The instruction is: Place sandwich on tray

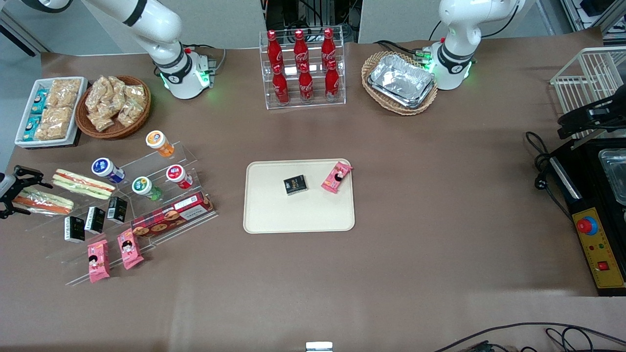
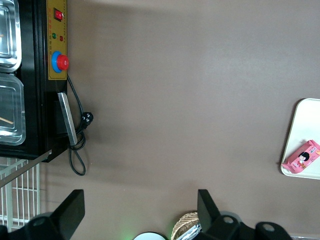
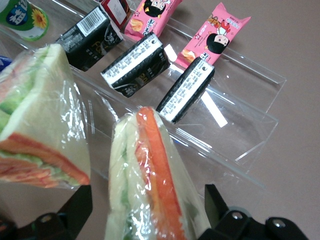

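Note:
The sandwich [image 1: 43, 202] with the orange filling stripe lies on the clear stepped display at the working arm's end of the table. In the right wrist view the sandwich [image 3: 152, 185] stands between my two fingers with a gap on each side. My gripper [image 1: 19, 194] is open around its end, and it also shows in the right wrist view [image 3: 147, 202]. The cream tray [image 1: 298, 215] lies in the middle of the table, well apart from the sandwich, and its edge shows in the left wrist view [image 2: 304, 115].
A red-striped sandwich [image 1: 80, 183] lies beside the orange one, also in the right wrist view [image 3: 40, 135]. Black boxes [image 3: 135, 65] and pink packs [image 3: 215, 40] sit on the display steps. A black box [image 1: 295, 185] and a pink pack [image 1: 336, 177] lie on the tray.

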Available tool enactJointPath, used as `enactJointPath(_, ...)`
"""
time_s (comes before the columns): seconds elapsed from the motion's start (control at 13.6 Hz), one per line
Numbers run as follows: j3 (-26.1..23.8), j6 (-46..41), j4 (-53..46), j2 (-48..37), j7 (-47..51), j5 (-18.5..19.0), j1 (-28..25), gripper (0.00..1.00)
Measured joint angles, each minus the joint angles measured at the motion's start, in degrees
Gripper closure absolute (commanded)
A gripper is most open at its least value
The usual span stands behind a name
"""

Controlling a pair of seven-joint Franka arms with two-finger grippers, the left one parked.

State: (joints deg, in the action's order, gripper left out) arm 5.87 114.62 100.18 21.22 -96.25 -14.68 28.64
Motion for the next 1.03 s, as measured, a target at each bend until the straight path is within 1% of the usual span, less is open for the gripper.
enactJointPath(0.07, 0.0, 0.0, 0.0, -0.1, -0.1, 0.0, 0.0, 0.21)
enactJointPath(0.22, -0.1, 0.0, 0.0, -0.1, -0.5, 0.0, -0.1, 0.41)
enactJointPath(0.37, -0.2, 0.0, 0.0, -0.2, -0.6, 0.0, -0.4, 0.63)
enactJointPath(0.44, -0.3, 0.0, 0.0, -0.2, -0.7, 0.0, -0.6, 0.71)
enactJointPath(0.74, -0.4, 0.0, -0.4, -0.5, -0.8, 0.0, -1.0, 0.72)
enactJointPath(1.03, -0.4, -1.5, -2.9, -0.8, -0.7, 0.3, -2.7, 0.72)
